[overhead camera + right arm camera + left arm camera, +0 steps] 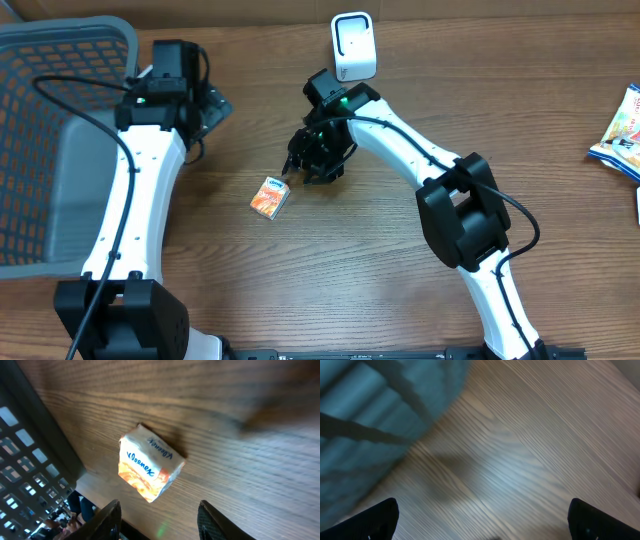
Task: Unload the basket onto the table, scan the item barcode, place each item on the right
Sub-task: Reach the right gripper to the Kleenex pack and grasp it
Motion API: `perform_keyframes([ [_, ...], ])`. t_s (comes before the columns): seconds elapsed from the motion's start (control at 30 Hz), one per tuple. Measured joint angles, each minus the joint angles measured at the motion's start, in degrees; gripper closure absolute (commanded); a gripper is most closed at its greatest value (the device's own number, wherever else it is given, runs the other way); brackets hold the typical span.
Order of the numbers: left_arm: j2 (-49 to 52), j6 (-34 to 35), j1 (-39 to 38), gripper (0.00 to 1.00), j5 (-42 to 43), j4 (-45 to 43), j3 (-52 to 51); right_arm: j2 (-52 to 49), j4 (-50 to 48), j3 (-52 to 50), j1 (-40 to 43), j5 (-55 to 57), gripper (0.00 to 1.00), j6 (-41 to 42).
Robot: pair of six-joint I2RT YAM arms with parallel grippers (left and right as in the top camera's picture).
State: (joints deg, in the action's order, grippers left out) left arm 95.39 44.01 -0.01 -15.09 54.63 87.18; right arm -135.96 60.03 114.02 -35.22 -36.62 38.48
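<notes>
Tissue pack (270, 196) is lying just left of the right gripper (312, 166), long axis running diagonally; that gripper, the nearer one, is hanging part-open, grasping nothing.

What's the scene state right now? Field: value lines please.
item: small tissue pack, lying on the wooden table, nothing touching it
scanner: white, at the far side of the table, apart from the pack
basket: grey mesh, at the left edge
left claw: open, empty, over bare wood beside the basket
right claw: open, empty, close to the pack, which is not between its fingers
other: colourful packet at the right edge
barcode: not visible in any view
</notes>
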Motion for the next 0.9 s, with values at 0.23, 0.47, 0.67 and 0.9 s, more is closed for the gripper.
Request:
perform_keyframes([
  [0.23, 0.0, 0.8, 2.8, 0.00, -2.1, 0.0, 0.0, 0.0, 0.8, 0.0, -4.7, 4.1, 0.50, 5.9],
  [0.47, 0.0, 0.8, 2.8, 0.00, -2.3, 0.5, 0.0, 0.0, 0.9, 0.0, -9.7, 11.9, 0.55, 13.0],
  [0.67, 0.0, 0.8, 2.8, 0.00, -2.3, 0.7, 0.0, 0.0, 0.3, 0.0, -11.6, 18.7, 0.57, 17.2],
  [0.9, 0.0, 0.8, 2.8, 0.00, -2.3, 0.7, 0.0, 0.0, -4.7, -1.1, -11.8, 23.6, 0.62, 19.2],
])
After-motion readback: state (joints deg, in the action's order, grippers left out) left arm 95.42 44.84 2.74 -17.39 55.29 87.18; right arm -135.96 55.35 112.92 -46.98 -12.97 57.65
